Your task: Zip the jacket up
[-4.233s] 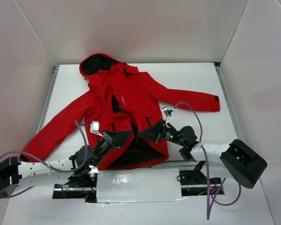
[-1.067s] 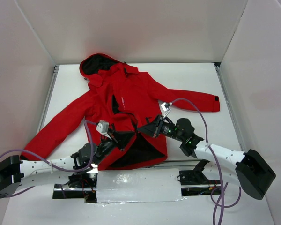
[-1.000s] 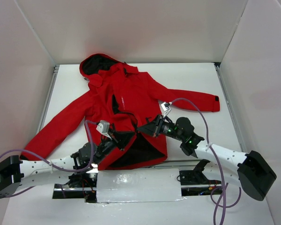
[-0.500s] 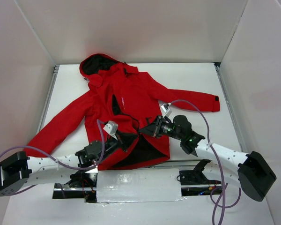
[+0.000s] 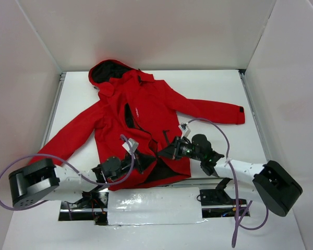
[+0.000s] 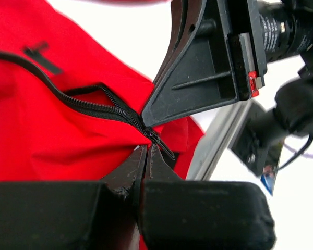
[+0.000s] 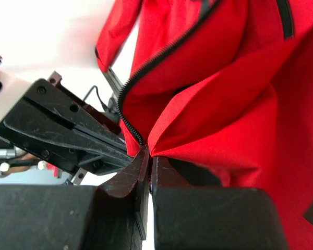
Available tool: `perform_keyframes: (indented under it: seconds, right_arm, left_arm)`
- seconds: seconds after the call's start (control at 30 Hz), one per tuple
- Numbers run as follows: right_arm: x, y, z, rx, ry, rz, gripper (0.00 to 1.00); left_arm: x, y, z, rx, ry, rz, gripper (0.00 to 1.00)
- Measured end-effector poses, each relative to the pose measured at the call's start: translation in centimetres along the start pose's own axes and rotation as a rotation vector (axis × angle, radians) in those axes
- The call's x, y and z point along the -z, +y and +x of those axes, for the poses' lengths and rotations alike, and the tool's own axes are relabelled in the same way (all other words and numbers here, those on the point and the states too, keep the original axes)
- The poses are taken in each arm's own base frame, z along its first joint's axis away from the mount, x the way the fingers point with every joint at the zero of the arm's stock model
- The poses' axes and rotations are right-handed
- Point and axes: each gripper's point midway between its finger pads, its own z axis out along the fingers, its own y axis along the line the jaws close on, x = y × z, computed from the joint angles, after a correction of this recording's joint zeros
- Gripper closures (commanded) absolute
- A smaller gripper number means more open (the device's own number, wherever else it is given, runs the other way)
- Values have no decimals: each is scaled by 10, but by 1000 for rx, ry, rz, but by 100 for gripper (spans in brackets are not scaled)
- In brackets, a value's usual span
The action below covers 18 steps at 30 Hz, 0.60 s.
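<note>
The red hooded jacket (image 5: pixel 141 112) lies flat on the white table, hood at the back, front still gaping low down. Both grippers meet over its lower front. My left gripper (image 5: pixel 146 160) is shut on the lower end of the black front zipper (image 6: pixel 101 107), just below the slider (image 6: pixel 157 140). My right gripper (image 5: pixel 164 152) is shut on the other front edge of the jacket (image 7: pixel 219 78), beside the zipper teeth (image 7: pixel 126 112). The two sets of fingertips almost touch; the right gripper (image 6: pixel 198 62) shows in the upper right of the left wrist view.
White walls enclose the table on three sides. A foil-covered strip (image 5: pixel 154 205) runs along the near edge between the arm bases. Purple cables (image 5: pixel 211 125) loop over both arms. The right sleeve's cuff (image 5: pixel 240 114) reaches toward the right wall.
My left arm has swung right and its gripper has closed in on the right one. The dark gap at the jacket's bottom front has narrowed. The right gripper has shifted slightly toward the near edge.
</note>
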Motion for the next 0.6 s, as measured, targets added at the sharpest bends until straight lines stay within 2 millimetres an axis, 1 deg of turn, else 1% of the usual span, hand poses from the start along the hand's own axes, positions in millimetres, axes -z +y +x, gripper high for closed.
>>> perform_keyframes:
  seconds: [0.13, 0.27, 0.3, 0.47, 0.6]
  right_arm:
    - [5, -17, 15, -13, 11, 10, 100]
    - [8, -24, 21, -14, 15, 20, 99]
    - [8, -25, 22, -13, 16, 23, 96]
    - [7, -29, 23, -3, 20, 35, 95]
    - [6, -28, 22, -1, 15, 31, 94]
  left_arm:
    - [-3, 1, 22, 17, 67, 22, 100]
    - [-5, 2, 33, 41, 91, 40, 100]
    - [-6, 4, 35, 47, 95, 40, 100]
    - [-9, 8, 39, 92, 111, 47, 100]
    - [-8, 7, 36, 109, 110, 60, 100]
